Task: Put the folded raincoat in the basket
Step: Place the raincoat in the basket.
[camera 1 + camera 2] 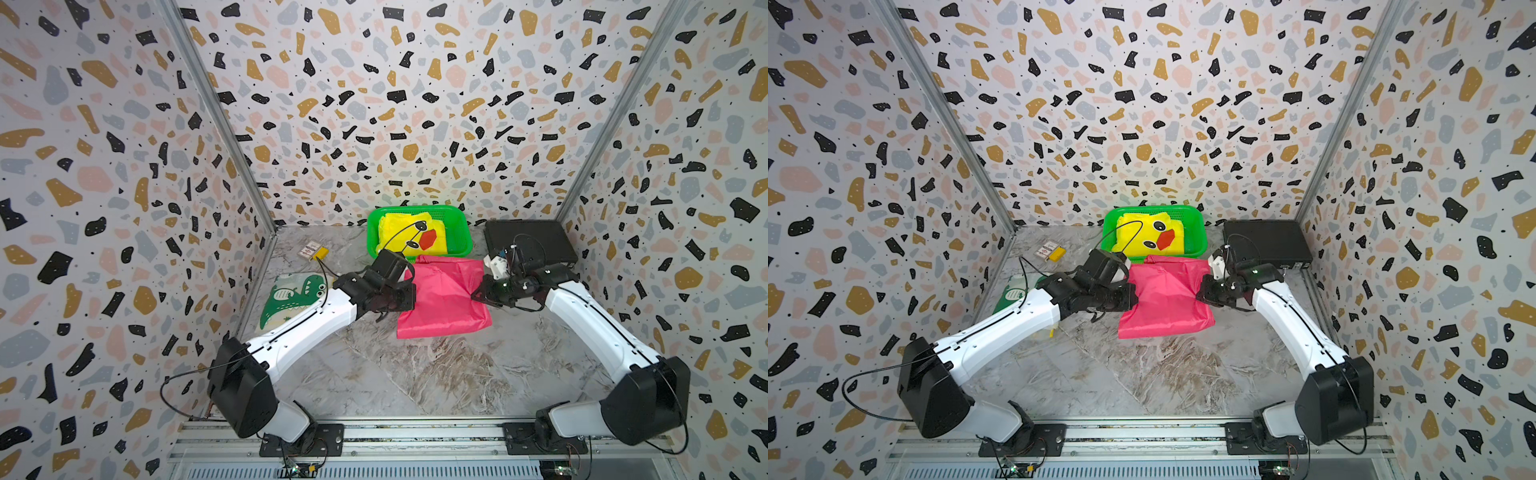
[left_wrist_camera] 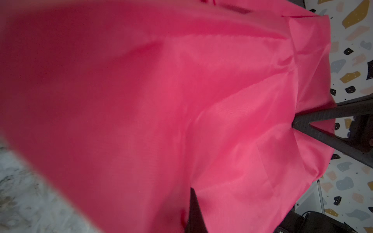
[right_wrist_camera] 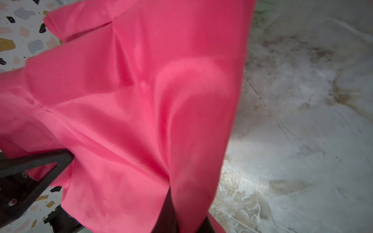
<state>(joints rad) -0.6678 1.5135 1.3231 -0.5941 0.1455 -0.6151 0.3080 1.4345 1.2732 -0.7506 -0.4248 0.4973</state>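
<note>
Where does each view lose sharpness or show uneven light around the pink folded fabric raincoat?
Left wrist view: pink folded fabric raincoat blurred and dim near the lens, crisper farther off. Right wrist view: raincoat soft, grey marbled tabletop hazy with a bright patch. In both top views: sharp, with a faint yellow-green glow on the wall above the bright green perforated plastic basket.

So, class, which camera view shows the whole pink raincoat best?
The top views: in both, the pink raincoat shows nearly whole, edges and folds clear, in front of the green basket. Both wrist views show only close, partly blurred pink fabric, never its outline.
</note>
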